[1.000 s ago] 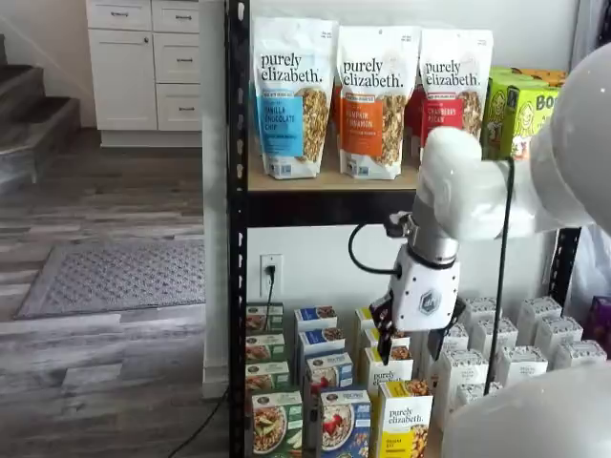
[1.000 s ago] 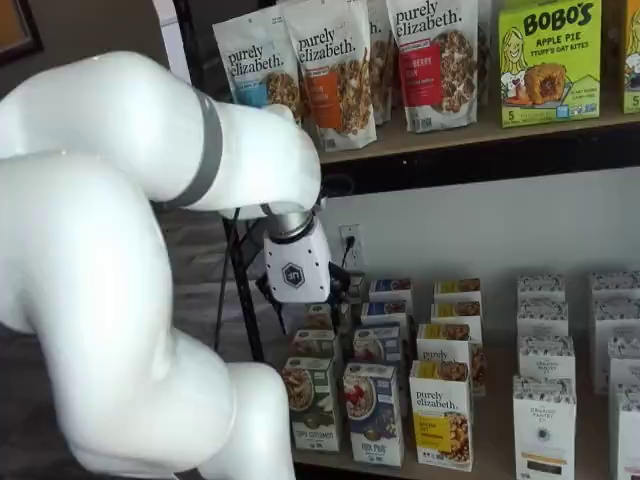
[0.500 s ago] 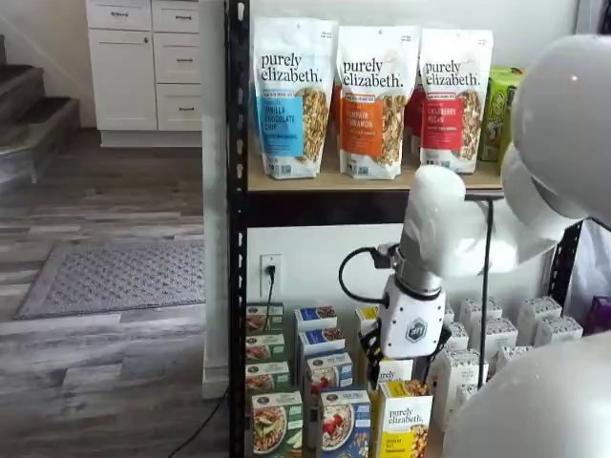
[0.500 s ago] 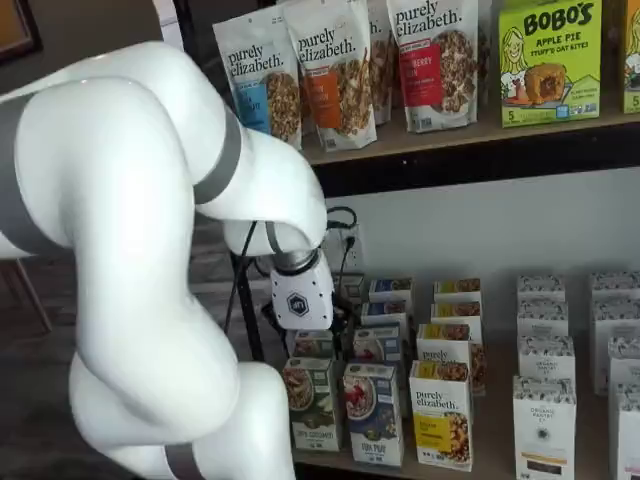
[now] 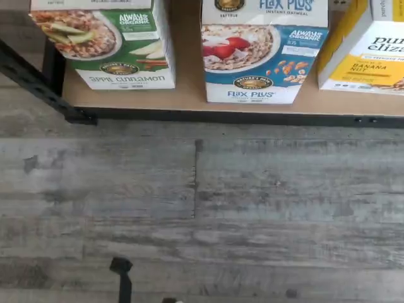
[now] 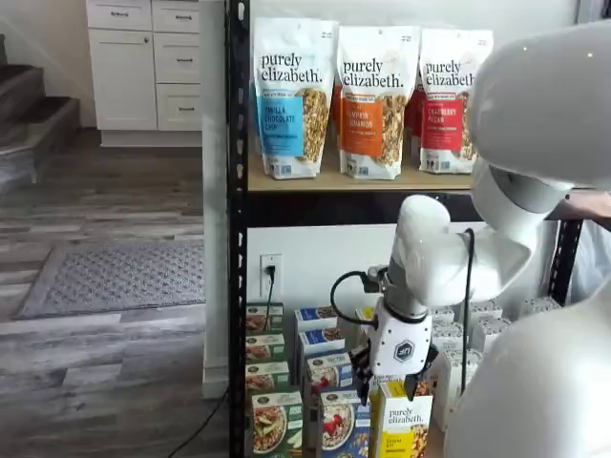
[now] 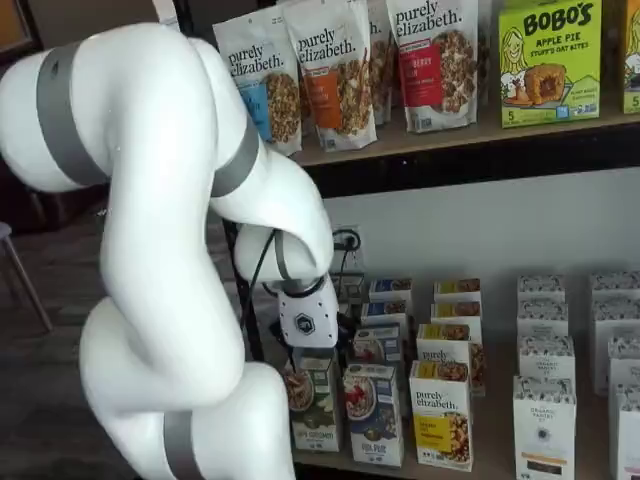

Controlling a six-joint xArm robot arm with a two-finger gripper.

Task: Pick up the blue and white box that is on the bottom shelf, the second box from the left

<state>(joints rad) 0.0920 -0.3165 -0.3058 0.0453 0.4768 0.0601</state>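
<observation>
Wrist view: the blue and white box (image 5: 264,53) stands at the front edge of the bottom shelf (image 5: 189,95), between a green-trimmed box (image 5: 104,44) and a yellow one (image 5: 366,47). Shelf view: my gripper (image 6: 389,386) hangs in front of the shelf, over the floor, fingers spread, ready to descend.

floor: grey wood planks (image 6: 105,363) | rug (image 6: 115,277) | white cabinets (image 6: 143,62) | stairs, possibly (image 6: 29,124)

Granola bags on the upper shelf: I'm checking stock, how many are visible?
3 in front: blue-label bag at the left, orange-label bag in the middle, red-label bag at the right. More may stand hidden behind them.
</observation>
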